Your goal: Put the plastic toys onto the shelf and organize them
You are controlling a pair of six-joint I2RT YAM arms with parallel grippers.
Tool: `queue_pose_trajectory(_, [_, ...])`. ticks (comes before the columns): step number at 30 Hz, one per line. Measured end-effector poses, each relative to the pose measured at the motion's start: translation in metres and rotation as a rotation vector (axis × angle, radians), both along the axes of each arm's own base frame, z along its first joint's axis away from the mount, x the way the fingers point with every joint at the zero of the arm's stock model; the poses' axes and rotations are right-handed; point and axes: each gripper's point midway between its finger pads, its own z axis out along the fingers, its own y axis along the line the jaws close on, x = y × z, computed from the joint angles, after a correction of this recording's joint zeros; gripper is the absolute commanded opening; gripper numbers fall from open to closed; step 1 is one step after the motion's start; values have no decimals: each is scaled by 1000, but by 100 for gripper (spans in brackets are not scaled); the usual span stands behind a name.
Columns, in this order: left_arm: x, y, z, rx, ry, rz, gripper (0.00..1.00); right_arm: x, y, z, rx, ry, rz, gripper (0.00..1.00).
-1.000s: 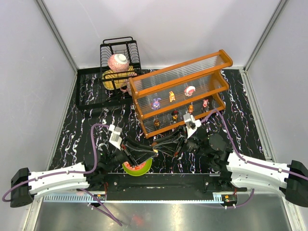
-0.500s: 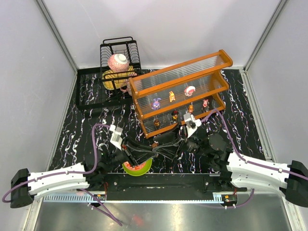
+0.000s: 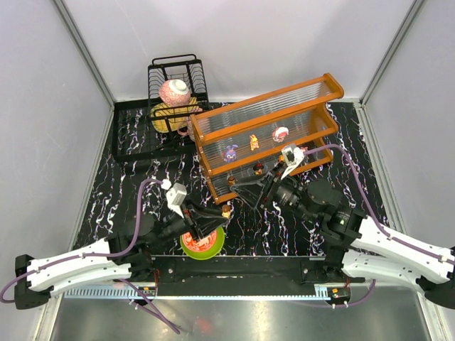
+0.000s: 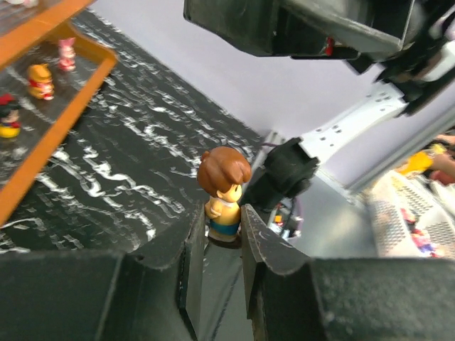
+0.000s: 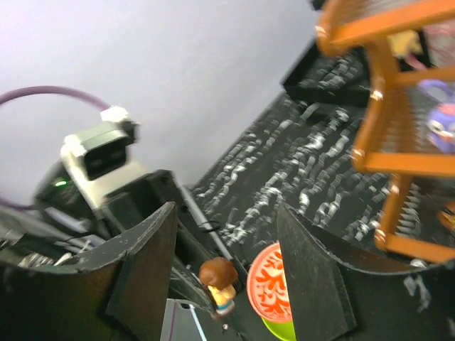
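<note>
My left gripper is shut on a small figurine with brown hair, a yellow body and a blue base, gripped low. In the top view the left gripper holds it just in front of the shelf, an orange frame with clear ribbed panels. My right gripper is open and empty, with the figurine showing between and beyond its fingers. In the top view the right gripper is by the shelf's lower tier. A purple toy, a yellow toy and a pink-and-white round toy stand on the shelf.
A green-rimmed patterned bowl sits under the left gripper and also shows in the right wrist view. A black wire dish rack with crockery stands at the back left. More small toys stand on the lower tier.
The two grippers were close together over the bowl. The right gripper has drawn back toward the shelf. The left gripper has lowered slightly with the figurine.
</note>
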Motion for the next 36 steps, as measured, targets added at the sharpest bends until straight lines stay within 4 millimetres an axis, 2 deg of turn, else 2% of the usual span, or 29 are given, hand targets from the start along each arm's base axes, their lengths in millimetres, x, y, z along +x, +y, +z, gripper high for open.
queue_pose_trajectory(3, [10, 7, -1, 72, -19, 63, 0, 14, -3, -16, -83, 94, -84, 63])
queue_pose_trajectory(8, [25, 13, -13, 198, -30, 138, 0, 30, 7, -54, -254, 242, -157, 63])
queue_pose_trajectory(11, [32, 14, -27, 279, -24, 173, 0, 30, 14, -76, -342, 302, -164, 63])
queue_pose_trajectory(15, [38, 18, -43, 364, -15, 208, 0, 22, 19, -96, -414, 337, -158, 62])
queue_pose_trajectory(19, [43, 25, -52, 417, -8, 248, 0, 18, 22, -100, -441, 349, -161, 62])
queue_pose_trajectory(27, [50, 30, -47, 423, -9, 296, 0, 10, 35, -109, -477, 353, -148, 61])
queue_pose_trajectory(36, [52, 33, -51, 441, -6, 309, 0, 9, 41, -121, -509, 355, -150, 60])
